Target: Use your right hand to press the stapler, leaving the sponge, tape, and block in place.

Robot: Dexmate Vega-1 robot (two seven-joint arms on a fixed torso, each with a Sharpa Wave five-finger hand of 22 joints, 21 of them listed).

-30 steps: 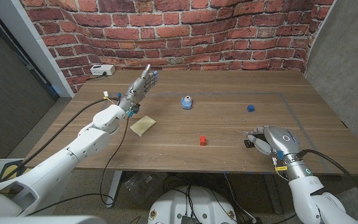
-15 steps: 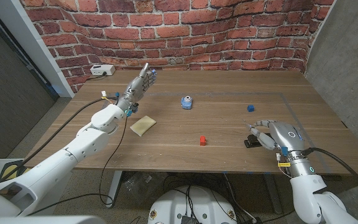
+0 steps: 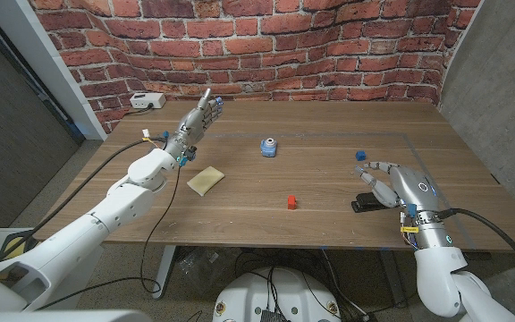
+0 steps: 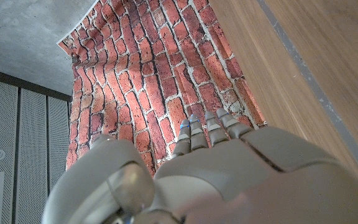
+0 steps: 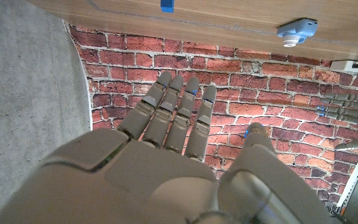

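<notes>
A black stapler (image 3: 366, 205) lies near the table's front right. My right hand (image 3: 398, 185) hangs just above and behind it, fingers spread and holding nothing, clear of the stapler. A blue tape dispenser (image 3: 268, 147) (image 5: 297, 30) stands mid-table, a yellow sponge (image 3: 205, 180) lies to its left front, and a small blue block (image 3: 361, 155) (image 5: 166, 6) sits at the right. My left hand (image 3: 199, 119) is raised over the table's left back part, fingers extended and apart, empty.
A small red block (image 3: 291, 202) lies at the front middle. A white power box (image 3: 147, 101) sits at the back left corner by the brick wall (image 3: 266, 45). A cable runs along my left arm.
My right hand has lifted off the stapler; the stapler now lies uncovered. My left hand has barely shifted.
</notes>
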